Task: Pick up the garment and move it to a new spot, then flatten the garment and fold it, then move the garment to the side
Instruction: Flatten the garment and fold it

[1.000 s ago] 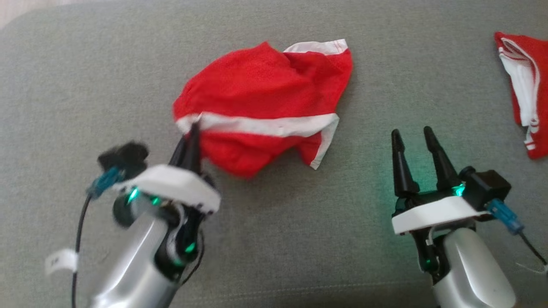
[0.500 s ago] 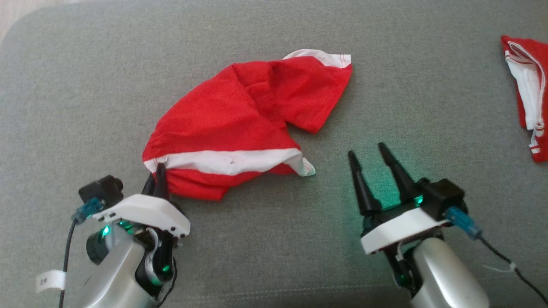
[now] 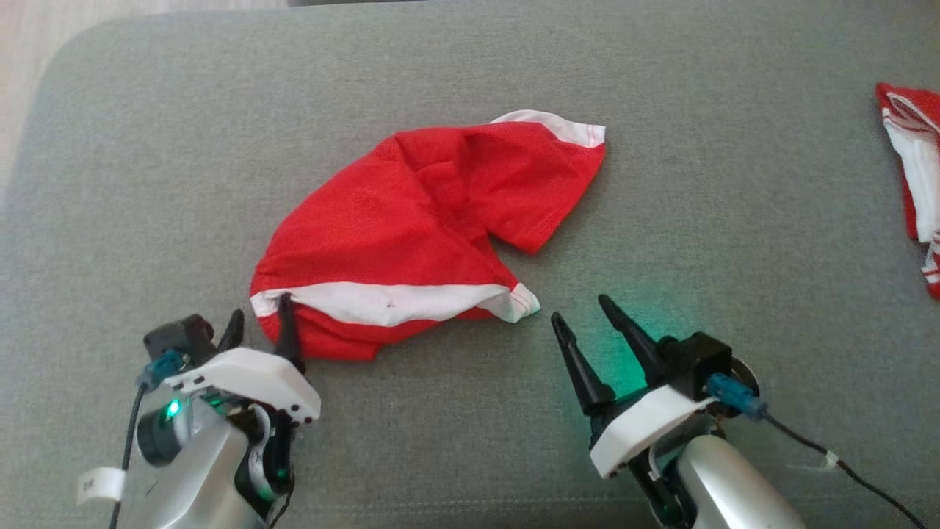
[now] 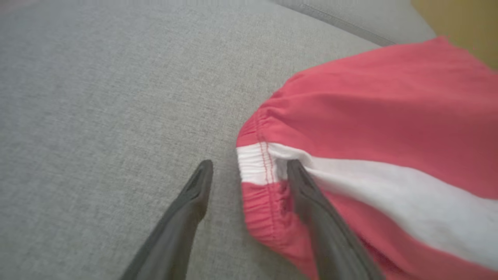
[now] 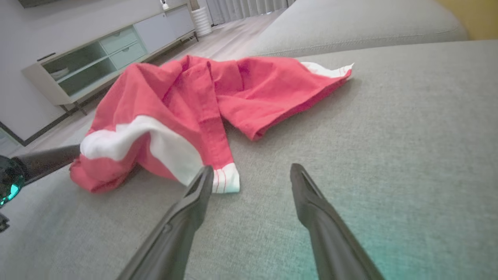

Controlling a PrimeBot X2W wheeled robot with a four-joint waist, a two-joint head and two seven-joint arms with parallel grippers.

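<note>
**Bunched on the cushion, both grippers wide**

Looking down on a red garment (image 3: 426,235) with a white band (image 3: 389,303), heaped near the middle of the grey sofa cushion (image 3: 734,235), wrinkled and doubled over itself, so nowhere near flat. At the left gripper (image 3: 261,308): spread wide and gripping nothing, one finger (image 4: 299,186) resting on the band at the near-left corner, the other on bare cushion just beside the cloth. Reads as placed at that corner for the sake of drawing the edge out straight. At the right gripper (image 3: 581,308): likewise wide and empty, poised just short of the striped hem corner (image 5: 225,181), near it but apart. Probably posted there to take the opposite corner, which would give two anchor points for a stretch. Worth noting a second red-and-white piece (image 3: 914,184) well off at the right edge, apart from all this. Judging by the lie of the cloth: seemingly at its working spot, with flattening next, then folding and shifting aside
</note>
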